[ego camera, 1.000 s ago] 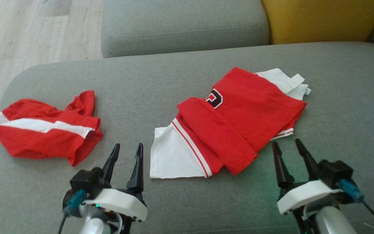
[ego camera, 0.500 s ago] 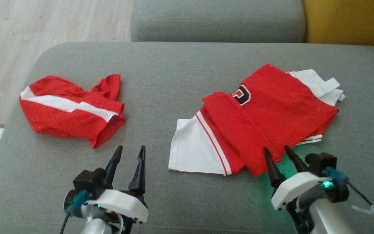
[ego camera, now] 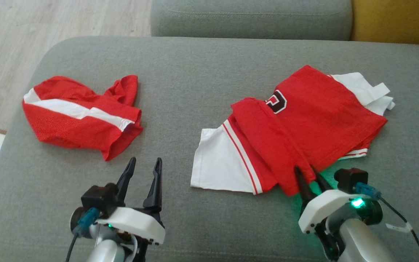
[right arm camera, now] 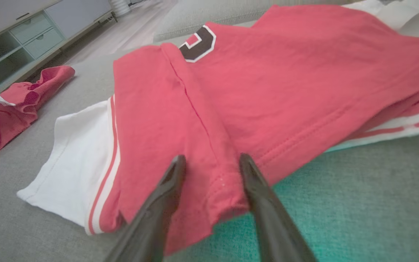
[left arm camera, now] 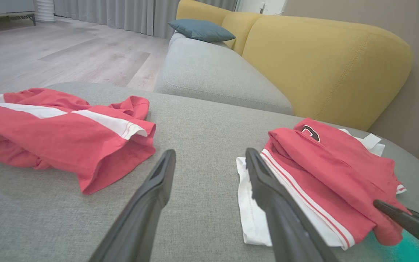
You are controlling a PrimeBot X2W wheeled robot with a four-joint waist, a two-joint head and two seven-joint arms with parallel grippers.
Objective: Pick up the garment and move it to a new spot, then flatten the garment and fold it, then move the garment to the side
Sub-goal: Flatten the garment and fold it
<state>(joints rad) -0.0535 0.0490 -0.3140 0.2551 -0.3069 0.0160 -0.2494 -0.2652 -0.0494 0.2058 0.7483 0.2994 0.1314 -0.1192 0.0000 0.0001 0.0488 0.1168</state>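
Observation:
The garment (ego camera: 315, 116) is a folded red jersey with white sleeves and a dark number patch, lying right of centre on the grey sofa seat (ego camera: 209, 72). It also shows in the left wrist view (left arm camera: 326, 171) and large in the right wrist view (right arm camera: 267, 72). My right gripper (ego camera: 305, 170) is at its near red edge. The jaws straddle a raised red fold (right arm camera: 211, 160), still apart with cloth between them. My left gripper (ego camera: 145, 161) hovers open over bare cushion (left arm camera: 209, 154), left of the white sleeve, holding nothing.
A second red garment with a white stripe (ego camera: 78, 116) lies crumpled at the seat's left end (left arm camera: 49, 127). A yellow backrest (left arm camera: 322, 65) and blue pillow (left arm camera: 202, 31) stand behind. Wooden floor (ego camera: 49, 22) lies beyond the left edge.
The head camera has shifted. My right gripper has moved forward onto the garment's near edge and its jaws have narrowed around the red fold. The left gripper stays open in place.

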